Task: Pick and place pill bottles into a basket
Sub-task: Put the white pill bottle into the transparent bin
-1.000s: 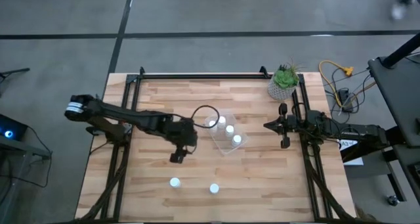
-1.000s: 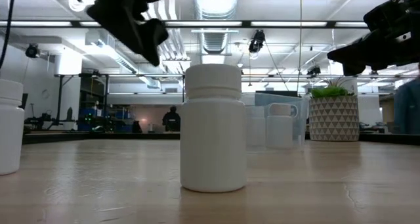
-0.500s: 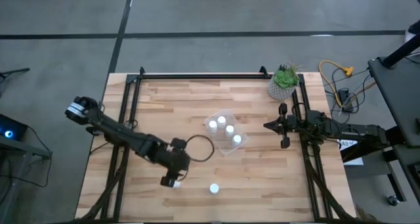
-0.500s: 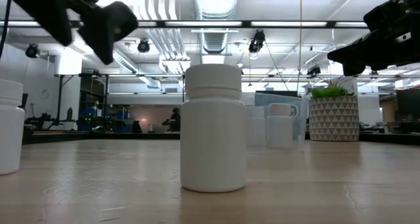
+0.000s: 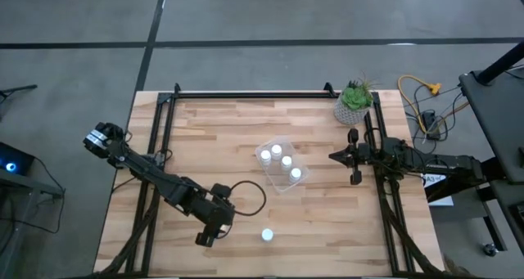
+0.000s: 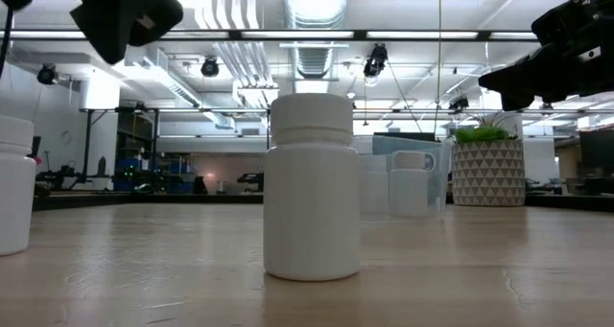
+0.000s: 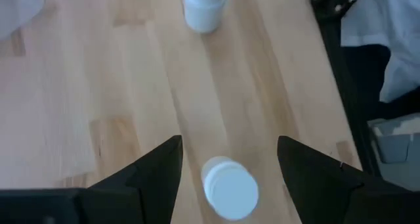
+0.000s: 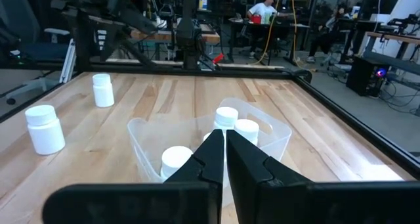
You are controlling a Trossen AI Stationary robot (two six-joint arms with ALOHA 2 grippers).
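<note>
One white pill bottle (image 7: 230, 186) stands upright on the wood table near its front edge, and my left gripper (image 7: 230, 159) hovers open above it, a finger on either side and clear of it. In the high view this gripper (image 5: 206, 234) hides that bottle. A second bottle (image 5: 267, 235) stands upright to its right, large in the low view (image 6: 310, 188). The clear basket (image 5: 282, 166) sits at mid-table with several white bottles inside. My right gripper (image 5: 334, 156) waits shut and level to the right of the basket.
A pale pot with a green plant (image 5: 354, 104) stands at the table's far right corner. Black frame rails (image 5: 155, 140) run along the left, right and far sides of the table. Bare wood lies to the left of the basket and along the front edge.
My left gripper has swung from beside the basket's left side toward the table's near edge and a little left, coming over the left-hand loose bottle. Its fingers have stayed open. The bottles and the basket have not moved.
</note>
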